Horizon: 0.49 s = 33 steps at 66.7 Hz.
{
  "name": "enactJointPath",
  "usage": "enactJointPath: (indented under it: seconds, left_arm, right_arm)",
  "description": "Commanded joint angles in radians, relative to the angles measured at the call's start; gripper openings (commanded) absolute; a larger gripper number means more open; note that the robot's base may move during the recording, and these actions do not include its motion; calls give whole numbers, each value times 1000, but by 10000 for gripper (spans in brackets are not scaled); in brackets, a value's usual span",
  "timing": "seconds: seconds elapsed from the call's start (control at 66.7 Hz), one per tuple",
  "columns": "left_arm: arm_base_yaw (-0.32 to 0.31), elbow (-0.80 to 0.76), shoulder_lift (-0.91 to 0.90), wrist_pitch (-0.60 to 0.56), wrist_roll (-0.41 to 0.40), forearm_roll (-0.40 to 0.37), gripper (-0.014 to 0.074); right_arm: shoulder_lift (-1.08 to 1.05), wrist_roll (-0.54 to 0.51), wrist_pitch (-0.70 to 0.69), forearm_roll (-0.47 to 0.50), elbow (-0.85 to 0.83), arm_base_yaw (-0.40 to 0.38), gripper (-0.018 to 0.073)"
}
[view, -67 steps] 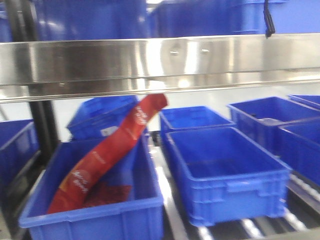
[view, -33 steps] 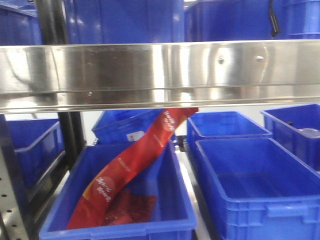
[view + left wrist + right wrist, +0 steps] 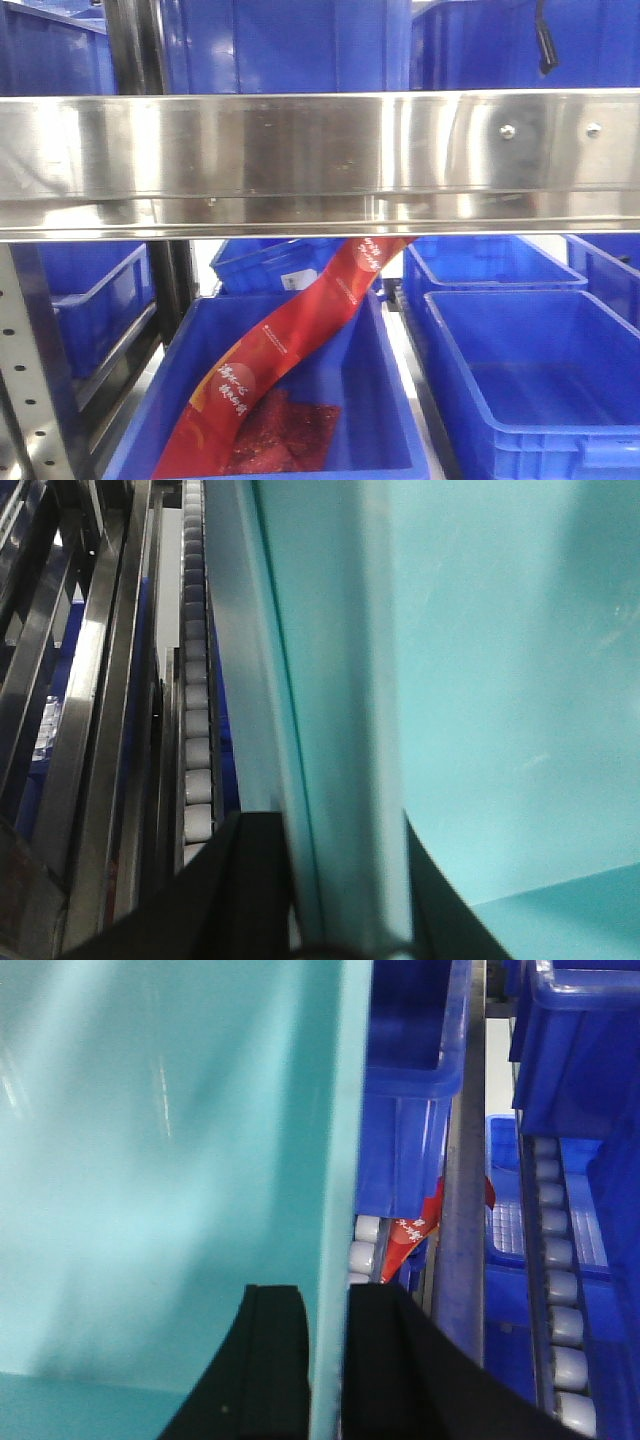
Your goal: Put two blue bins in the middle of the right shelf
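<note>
1. The shelf rail [image 3: 320,160] is polished, reflective metal.
2. The blue bins [image 3: 530,380] are smooth plastic, slightly glossy.
3. The red packet [image 3: 290,350] looks like shiny foil-like plastic.
4. The rollers [image 3: 197,730] are smooth grey.

The left gripper [image 3: 340,900] shows two matte black, flat, wedge-shaped fingers [image 3: 250,880] with smooth faces. The right gripper [image 3: 328,1360] has the same black tapered fingers [image 3: 275,1360], unmarked.

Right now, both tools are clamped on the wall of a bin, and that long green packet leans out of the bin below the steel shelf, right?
Not quite: the packet is red, not green, as the front view shows. The rest holds.
</note>
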Motion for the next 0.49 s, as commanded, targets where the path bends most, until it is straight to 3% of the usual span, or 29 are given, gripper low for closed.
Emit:
enactJointPath:
  seconds: [0.0, 0.48]
  left_arm:
    - [-8, -25, -26, -110, 1, -88, -111]
    - [-8, -25, -26, -110, 1, -88, -111]
  right_arm:
    - [-11, -11, -75, 45, -12, 8, -165]
    - [-11, -11, -75, 45, -12, 8, -165]
